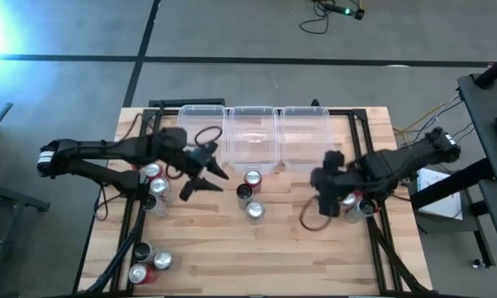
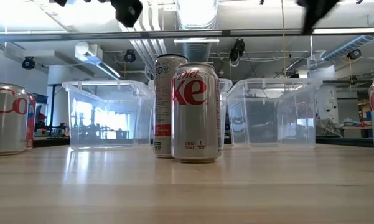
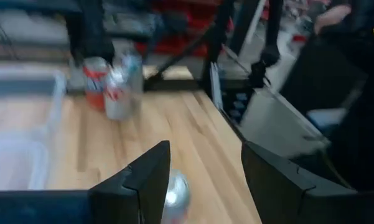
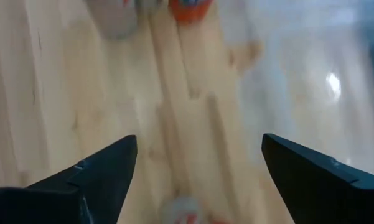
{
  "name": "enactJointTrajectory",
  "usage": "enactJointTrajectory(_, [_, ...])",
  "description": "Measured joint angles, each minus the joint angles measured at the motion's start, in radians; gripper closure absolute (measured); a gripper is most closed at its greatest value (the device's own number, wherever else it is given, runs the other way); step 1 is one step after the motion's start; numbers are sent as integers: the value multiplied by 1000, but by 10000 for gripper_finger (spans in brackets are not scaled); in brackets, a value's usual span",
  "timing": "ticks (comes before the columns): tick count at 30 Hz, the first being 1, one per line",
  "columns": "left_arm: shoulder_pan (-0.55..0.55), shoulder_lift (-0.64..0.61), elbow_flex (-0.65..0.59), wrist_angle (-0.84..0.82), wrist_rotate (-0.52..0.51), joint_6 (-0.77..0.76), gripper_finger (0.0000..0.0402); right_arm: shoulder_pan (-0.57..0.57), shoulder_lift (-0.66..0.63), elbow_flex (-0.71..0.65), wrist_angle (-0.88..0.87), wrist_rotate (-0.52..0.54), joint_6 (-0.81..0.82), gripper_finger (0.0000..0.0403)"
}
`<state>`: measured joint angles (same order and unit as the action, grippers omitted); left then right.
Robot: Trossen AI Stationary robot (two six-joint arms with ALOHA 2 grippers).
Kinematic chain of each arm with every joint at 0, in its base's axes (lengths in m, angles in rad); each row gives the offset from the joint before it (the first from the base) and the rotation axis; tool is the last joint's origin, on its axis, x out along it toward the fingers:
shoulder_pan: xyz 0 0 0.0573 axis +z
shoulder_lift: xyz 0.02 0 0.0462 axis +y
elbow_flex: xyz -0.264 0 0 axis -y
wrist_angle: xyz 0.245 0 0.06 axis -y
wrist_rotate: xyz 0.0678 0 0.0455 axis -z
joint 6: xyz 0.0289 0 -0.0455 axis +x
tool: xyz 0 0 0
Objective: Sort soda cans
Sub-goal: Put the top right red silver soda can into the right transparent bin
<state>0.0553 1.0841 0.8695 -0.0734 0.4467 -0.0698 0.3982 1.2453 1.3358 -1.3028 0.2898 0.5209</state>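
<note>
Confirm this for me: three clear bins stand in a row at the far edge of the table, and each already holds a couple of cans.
Not quite. The three clear bins do stand in a row at the far edge, but the high view shows them all empty. The cans are out on the table, and both hands, left and right, are open and hold nothing.

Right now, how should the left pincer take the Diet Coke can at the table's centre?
Across the side wall of the silver can, descending from above: it stands upright, and the open left pincer is nearest. The neighbouring cans crowd its far side, so approach from the near side.
</note>
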Motion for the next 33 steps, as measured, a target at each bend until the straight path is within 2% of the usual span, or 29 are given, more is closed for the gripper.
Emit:
enactJointTrajectory(4, [-77, 33, -92, 246, -124, -1, 219, 72, -20, -38, -73, -7, 158, 44])
enactJointTrajectory(9, [-134, 84, -175, 457, -135, -55, 219, 105, -39, -106, -94, -66, 242, 32])
enactJointTrajectory(15, [-189, 132, -204, 495, -223, -73, 219, 120, -42, -167, -90, -112, 218, 32])
enactJointTrajectory(22, [-194, 182, -179, 495, -228, -51, 219, 121, -69, -221, -71, -114, 185, 32])
enactJointTrajectory(33, [-192, 251, -134, 500, -229, 16, 219, 72, -188, -414, -42, -121, 167, 32])
